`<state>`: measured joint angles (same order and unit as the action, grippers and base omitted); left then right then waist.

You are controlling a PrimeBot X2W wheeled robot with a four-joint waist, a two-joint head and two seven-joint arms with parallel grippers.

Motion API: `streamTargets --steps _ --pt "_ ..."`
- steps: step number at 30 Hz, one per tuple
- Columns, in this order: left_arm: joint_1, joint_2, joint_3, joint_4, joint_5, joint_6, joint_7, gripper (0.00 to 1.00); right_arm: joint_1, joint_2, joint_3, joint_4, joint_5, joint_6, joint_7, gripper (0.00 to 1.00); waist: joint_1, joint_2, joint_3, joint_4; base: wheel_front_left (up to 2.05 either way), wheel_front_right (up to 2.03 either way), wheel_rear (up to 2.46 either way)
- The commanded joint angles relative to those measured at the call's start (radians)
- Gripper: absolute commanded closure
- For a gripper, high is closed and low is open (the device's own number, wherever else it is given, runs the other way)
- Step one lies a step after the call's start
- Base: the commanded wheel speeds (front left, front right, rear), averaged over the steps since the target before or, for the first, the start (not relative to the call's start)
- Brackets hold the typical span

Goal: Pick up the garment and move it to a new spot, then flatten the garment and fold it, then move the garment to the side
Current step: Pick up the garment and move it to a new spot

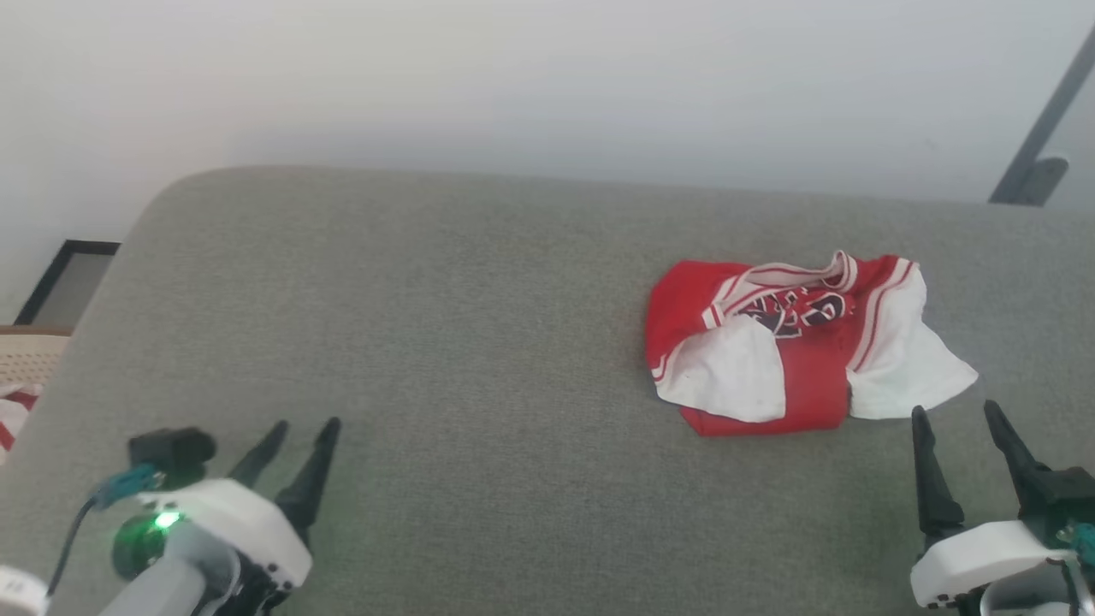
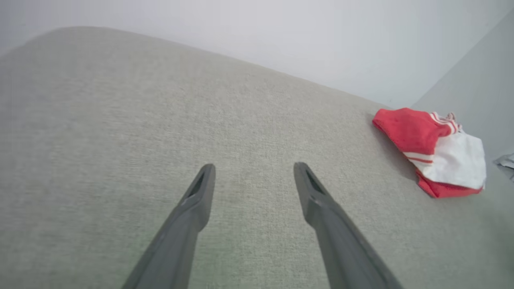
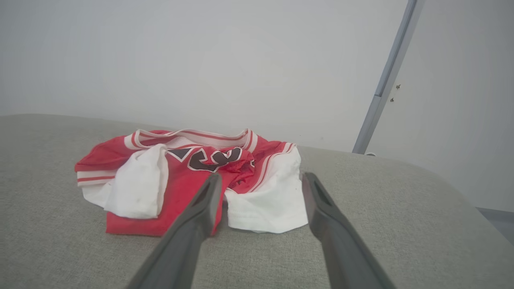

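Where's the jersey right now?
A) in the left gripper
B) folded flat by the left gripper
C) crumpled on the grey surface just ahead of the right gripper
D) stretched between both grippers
C: the garment lies bunched on the grey surface, just beyond the open right gripper; the left gripper is open, well away.

**Setting:** an indoor robot workspace; the kind of room cannot be told.

**Evidence:**
- Broad table top covered in grey woven fabric with a rounded corner.
- Plain white wall [image 1: 513, 77] directly behind the table.
- Dark-framed panel [image 1: 73, 282] standing low against the wall at the left.
- Pale woven basket [image 1: 26, 355] beside the table's left edge, with red-and-white cloth [image 1: 10, 419] next to it.
- Garment [image 1: 796, 342], red and white, lying crumpled on the table.
- Grey metal bar [image 1: 1048, 120] slanting at the right, with a small bracket at its foot.
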<state>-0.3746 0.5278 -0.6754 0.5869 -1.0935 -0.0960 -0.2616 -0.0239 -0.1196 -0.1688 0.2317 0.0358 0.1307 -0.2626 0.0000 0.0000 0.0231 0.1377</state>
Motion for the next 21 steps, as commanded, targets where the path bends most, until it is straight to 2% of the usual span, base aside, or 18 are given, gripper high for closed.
streamTargets --steps 1,6,8,11,12,17,21 --pt "0.064 -0.011 0.075 -0.038 0.066 0.016 -0.005 0.0 0.008 -0.004 -0.005 -0.007 0.005 0.0 -0.003 0.0 0.0 0.0 -0.012 0.008 0.0 0.0 0.0" --pt "0.213 -0.029 0.296 -0.175 0.336 0.079 -0.005 0.0 -0.001 -0.01 -0.015 -0.022 0.016 0.0 -0.003 0.0 0.0 0.0 -0.018 -0.004 0.0 0.0 0.0" --pt "0.275 -0.058 0.372 -0.236 0.434 0.1 -0.005 0.0 -0.009 -0.01 -0.017 -0.027 0.021 0.0 -0.003 0.0 0.0 0.0 -0.02 -0.013 0.0 0.0 0.0" --pt "0.345 -0.098 0.485 -0.325 0.551 0.096 -0.005 0.0 -0.024 -0.01 -0.02 -0.038 0.032 0.0 -0.003 0.0 0.0 0.0 -0.025 -0.028 0.0 0.0 0.0" --pt "0.345 -0.098 0.485 -0.325 0.551 0.096 -0.005 0.0 -0.024 -0.01 -0.02 -0.038 0.032 0.0 -0.003 0.0 0.0 0.0 -0.025 -0.028 0.0 0.0 0.0" --pt "0.42 -0.187 0.624 -0.45 0.706 0.07 -0.005 0.0 -0.032 -0.002 -0.024 -0.06 0.049 0.0 -0.003 0.0 0.0 0.0 -0.032 -0.042 0.0 0.0 0.0" --pt "0.459 -0.248 0.678 -0.466 0.78 0.036 -0.005 0.0 -0.031 0.001 -0.016 -0.058 0.054 0.0 -0.003 0.0 0.0 0.0 -0.033 -0.054 0.0 0.0 0.0"
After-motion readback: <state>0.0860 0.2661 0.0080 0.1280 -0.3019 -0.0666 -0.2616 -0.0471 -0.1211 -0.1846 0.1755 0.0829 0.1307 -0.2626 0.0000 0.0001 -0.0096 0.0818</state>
